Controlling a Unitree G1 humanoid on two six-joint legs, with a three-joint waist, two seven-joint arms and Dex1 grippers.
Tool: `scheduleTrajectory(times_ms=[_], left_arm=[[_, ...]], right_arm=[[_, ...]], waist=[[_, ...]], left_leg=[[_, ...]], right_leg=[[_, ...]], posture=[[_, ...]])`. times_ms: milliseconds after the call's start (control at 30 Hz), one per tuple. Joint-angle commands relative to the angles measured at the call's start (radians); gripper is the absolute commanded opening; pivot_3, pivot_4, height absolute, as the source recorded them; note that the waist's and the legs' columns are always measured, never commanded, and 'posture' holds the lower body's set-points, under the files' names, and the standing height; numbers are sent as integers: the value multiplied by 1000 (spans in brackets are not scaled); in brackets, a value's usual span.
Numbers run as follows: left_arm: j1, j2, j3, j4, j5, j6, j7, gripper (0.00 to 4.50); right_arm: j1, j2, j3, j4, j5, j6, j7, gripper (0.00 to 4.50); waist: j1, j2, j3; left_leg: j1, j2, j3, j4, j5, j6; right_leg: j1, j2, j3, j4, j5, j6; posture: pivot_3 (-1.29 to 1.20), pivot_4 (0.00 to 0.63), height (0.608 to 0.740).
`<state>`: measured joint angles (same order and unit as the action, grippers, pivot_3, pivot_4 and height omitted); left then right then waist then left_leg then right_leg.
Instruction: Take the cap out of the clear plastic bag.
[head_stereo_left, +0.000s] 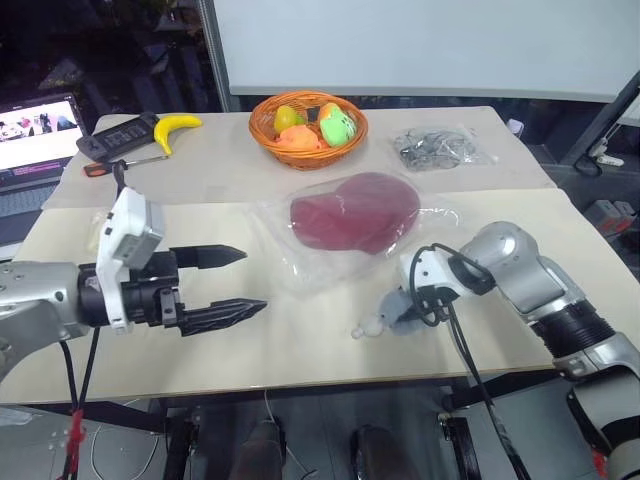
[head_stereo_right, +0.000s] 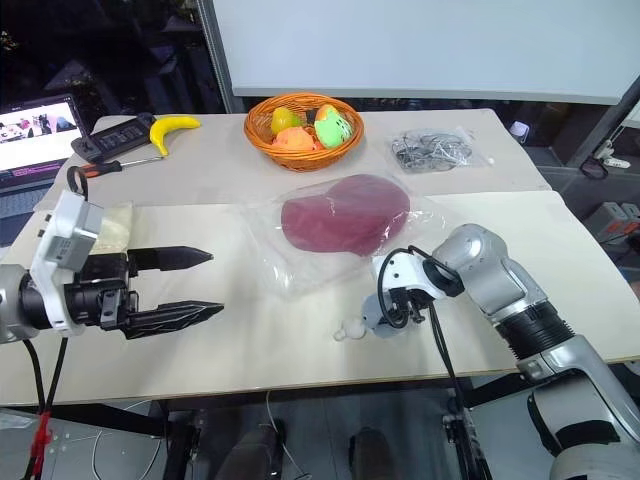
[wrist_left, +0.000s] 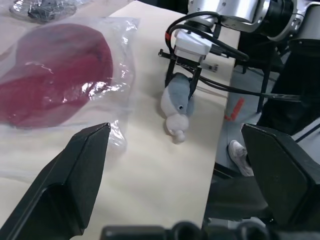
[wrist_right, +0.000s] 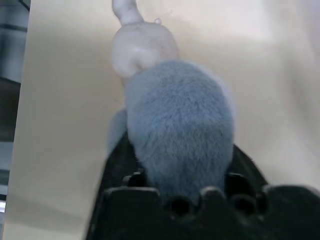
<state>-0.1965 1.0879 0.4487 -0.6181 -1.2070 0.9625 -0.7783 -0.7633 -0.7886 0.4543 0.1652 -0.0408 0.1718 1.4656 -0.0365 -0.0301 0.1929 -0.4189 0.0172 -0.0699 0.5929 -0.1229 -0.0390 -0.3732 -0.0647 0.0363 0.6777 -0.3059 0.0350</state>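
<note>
The light is even and bright on the tabletop (head_stereo_left: 300, 330), while the room at 10 o'clock stays dark. The clear plastic bag (head_stereo_left: 300, 255) shows small glare. The plush toy (wrist_right: 175, 135) looks blurred.

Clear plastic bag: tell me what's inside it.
The clear plastic bag holds the maroon cap, lying flat on the table. Its underside and brim are covered, so nothing else can be confirmed inside.
</note>
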Motion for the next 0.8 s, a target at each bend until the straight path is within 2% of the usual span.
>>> scheduleTrajectory(times_ms=[33,133,200,300,667,700,800], left_arm=[[-19,0,-1,-3,16,-31,-4,4500],[-22,-2,-3,-2,17,-33,-4,4500],[-23,-2,-4,-2,18,-34,-6,4500],[-23,-5,-2,-5,10,-31,-7,4500],[-26,-13,-27,8,50,-41,-19,4500],[-27,-14,-29,10,53,-42,-20,4500],[-29,-14,-36,17,68,-49,-23,4500]], right_arm=[[37,4,-6,-23,-15,45,-13,939],[49,0,-12,-49,-9,60,-5,939],[58,4,-27,-67,4,79,-8,718],[64,2,-38,-89,15,92,1,636],[51,22,-58,-91,25,118,-11,602],[44,30,-76,-102,54,136,-4,601],[-40,82,-248,-203,353,365,62,601]], waist=[[0,0,0],[0,0,0],[0,0,0],[0,0,0],[-1,0,0],[-3,0,0],[-8,1,1]], left_leg=[[0,0,0,0,0,0],[0,0,0,0,0,0],[0,0,0,0,0,0],[0,0,0,-1,0,0],[0,0,0,-1,-1,-1],[0,0,0,-1,-1,-1],[-1,1,0,-1,-1,-1]], right_leg=[[0,0,0,0,0,0],[0,0,0,0,0,0],[0,0,0,0,0,0],[0,0,0,-1,0,0],[0,0,0,-2,0,-1],[0,0,0,-2,0,-1],[-1,1,1,-2,0,-1]], posture=[[0,150,740],[0,150,740],[0,150,740],[0,150,740],[0,150,740],[0,150,740],[0,150,740]])
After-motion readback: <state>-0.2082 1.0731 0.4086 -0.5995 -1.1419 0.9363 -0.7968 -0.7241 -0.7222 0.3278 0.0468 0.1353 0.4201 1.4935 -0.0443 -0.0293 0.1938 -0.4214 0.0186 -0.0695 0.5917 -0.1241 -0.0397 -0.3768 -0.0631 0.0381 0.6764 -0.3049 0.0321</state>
